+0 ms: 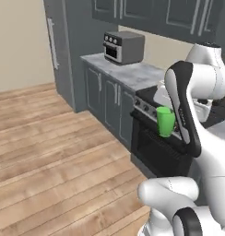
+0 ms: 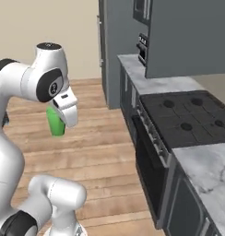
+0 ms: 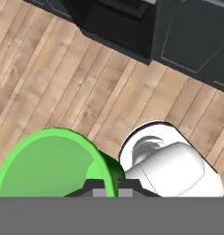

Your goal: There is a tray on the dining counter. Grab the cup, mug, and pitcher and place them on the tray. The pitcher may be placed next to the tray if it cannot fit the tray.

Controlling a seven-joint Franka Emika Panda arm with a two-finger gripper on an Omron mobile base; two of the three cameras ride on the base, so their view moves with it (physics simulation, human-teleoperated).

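the fingers (image 3: 106,187) pinch the rim of the green cup (image 1: 165,121), held above the wooden floor (image 1: 50,138).

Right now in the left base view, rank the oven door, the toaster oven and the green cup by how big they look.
1. oven door, largest.
2. toaster oven, though it stands farther back, so its rank is unsure.
3. cup, smallest, held up in the shut gripper above the wood floor.

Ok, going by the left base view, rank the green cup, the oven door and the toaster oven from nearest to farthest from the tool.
1. The green cup: held in the shut tool, above the floor.
2. The oven door: dark front just behind and below the cup.
3. The toaster oven: on the marble-topped cabinet counter, far back by the wall.
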